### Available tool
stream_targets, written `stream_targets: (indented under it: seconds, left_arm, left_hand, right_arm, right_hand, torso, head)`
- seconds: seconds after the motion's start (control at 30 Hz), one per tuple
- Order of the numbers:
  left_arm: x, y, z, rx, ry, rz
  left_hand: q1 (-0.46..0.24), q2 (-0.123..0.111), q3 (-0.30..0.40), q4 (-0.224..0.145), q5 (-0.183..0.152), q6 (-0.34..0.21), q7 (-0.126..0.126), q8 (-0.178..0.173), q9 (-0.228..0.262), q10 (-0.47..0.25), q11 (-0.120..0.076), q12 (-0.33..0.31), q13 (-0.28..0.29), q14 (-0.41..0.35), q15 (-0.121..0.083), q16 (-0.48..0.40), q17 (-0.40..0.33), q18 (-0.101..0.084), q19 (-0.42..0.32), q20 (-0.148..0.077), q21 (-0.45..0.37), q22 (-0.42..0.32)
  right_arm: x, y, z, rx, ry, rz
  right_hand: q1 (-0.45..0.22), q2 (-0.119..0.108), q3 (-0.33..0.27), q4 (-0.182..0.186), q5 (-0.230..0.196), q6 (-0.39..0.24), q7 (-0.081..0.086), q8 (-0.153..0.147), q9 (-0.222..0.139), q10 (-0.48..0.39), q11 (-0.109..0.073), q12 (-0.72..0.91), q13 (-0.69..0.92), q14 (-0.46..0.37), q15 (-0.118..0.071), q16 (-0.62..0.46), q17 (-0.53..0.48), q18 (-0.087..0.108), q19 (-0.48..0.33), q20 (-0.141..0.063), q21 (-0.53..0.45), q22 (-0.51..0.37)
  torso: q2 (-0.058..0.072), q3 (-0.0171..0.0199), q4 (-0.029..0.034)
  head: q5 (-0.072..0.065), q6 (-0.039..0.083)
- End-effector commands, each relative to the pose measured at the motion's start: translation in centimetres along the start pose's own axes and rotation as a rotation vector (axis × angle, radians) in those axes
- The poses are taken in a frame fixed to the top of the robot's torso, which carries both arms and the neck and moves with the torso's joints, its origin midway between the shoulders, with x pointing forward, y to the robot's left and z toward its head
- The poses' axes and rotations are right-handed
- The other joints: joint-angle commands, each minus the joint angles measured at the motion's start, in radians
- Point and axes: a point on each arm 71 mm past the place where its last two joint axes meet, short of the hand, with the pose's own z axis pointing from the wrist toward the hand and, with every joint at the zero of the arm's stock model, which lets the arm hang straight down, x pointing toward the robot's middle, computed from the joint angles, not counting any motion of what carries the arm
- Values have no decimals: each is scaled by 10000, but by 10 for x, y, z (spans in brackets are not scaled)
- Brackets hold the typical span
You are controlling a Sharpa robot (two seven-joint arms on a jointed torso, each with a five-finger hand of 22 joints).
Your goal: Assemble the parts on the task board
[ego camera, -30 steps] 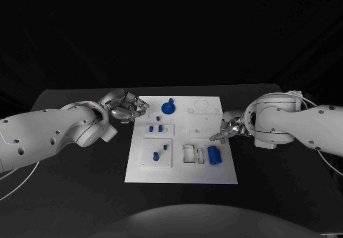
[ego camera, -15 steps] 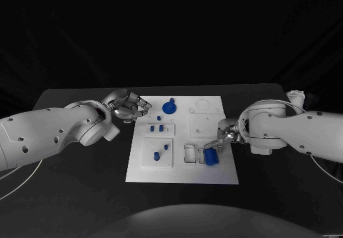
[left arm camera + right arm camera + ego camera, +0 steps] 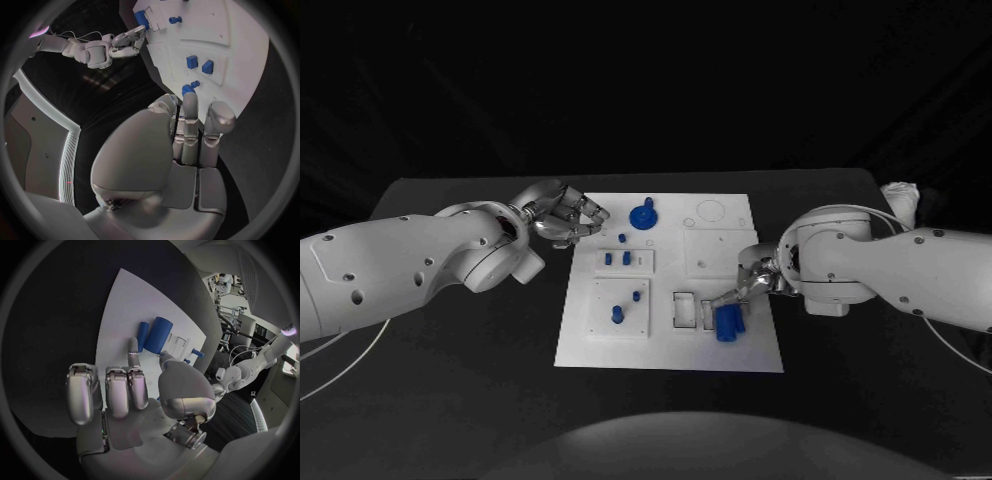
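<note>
1. Moved over the last second: right silver hand (image 3: 744, 282), from off the right edge of the flat white plastic task board (image 3: 669, 284) inward and nearer, toward the large blue cylinder part (image 3: 728, 320).
2. Shifted with it: the large blue cylinder part, now sitting slightly nearer the board's front edge than a second ago and tilted, just beside the small rectangular white slot (image 3: 681, 309).
3. Right-hand fingers (image 3: 134, 347): partly extended, tips at or touching the cylinder (image 3: 157, 333) in the right wrist view; no closed grasp visible, nothing lifted, so apparently nudging rather than holding.
4. Left silver hand (image 3: 560, 213): barely moved, hovering above the black desk (image 3: 473, 340) just off the board's left edge near its far corner; fingers (image 3: 187, 125) curled inward on nothing.
5. Other small blue parts: pair of blocks (image 3: 615, 259) and pegs (image 3: 623, 306) left of the cylinder, round knob piece (image 3: 642, 215) near the far edge, all unmoved.
6. Meaning, as a judgement: cylinder being lined up for pickup or seating; assembly still early.
</note>
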Motion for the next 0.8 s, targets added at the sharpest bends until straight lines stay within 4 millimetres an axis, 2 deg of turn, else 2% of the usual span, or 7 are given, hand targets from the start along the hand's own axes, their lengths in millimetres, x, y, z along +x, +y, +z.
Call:
stream_targets:
  seconds: [0.03,0.33,0.47,0.63,0.8]
  left_arm:
    - [2,0,0,-74,243,-39]
    - [2,0,0,-135,291,-32]
    - [2,1,0,-167,305,-33]
    - [2,2,-1,-232,304,-36]
    - [2,2,-1,-266,311,-33]
  left_hand:
    - [-55,-43,44,37,43,13,78,31,0,-8,-28,45,16,-63,35,51,-21,197,-41,15,-27,1235]
    - [-61,-39,45,36,43,27,88,39,4,-1,-32,53,17,-65,37,54,-23,197,-42,16,-26,1236]
    - [-69,-29,50,36,46,45,98,49,7,11,-34,68,19,-67,41,59,-27,199,-48,19,-35,1233]
    - [-76,-11,59,38,50,53,104,53,8,19,-34,79,20,-70,45,64,-31,199,-49,23,-35,1233]
    - [-76,-11,59,38,50,53,104,53,9,19,-34,79,20,-70,45,64,-31,199,-49,23,-35,1233]
  right_arm:
    - [3,1,0,-28,86,56]
    - [5,5,-5,-286,-42,448]
    - [4,6,-6,-333,-119,510]
    - [-2,3,-14,-328,-407,569]
    - [-9,3,-23,-411,-600,600]
  right_hand:
    - [102,1,31,-148,81,175,-34,32,76,1049,-106,37,2631,1045,-119,34,2633,0,460,-71,-20,2241]
    - [120,40,15,-231,155,359,-112,146,248,1049,-178,37,2631,1045,-176,34,2633,-3,472,-119,-15,2245]
    - [73,75,-1,-210,117,362,-124,156,296,1049,-192,37,2631,1045,-191,34,2633,1,466,-134,-31,2240]
    - [-45,95,-76,-160,-40,334,-135,158,402,1049,-212,37,2631,1045,-210,34,2633,4,463,-159,-49,2235]
    - [-20,124,-65,-181,-24,354,-146,172,437,1049,-218,37,2631,1045,-216,34,2633,-4,479,-166,-21,2246]
  torso:
    - [11,14,-17]
    - [10,20,-32]
    - [14,28,-40]
    - [22,32,-49]
    - [15,36,-61]
  head:
    - [41,0]
    - [53,0]
    - [100,0]
    - [153,0]
    - [168,0]
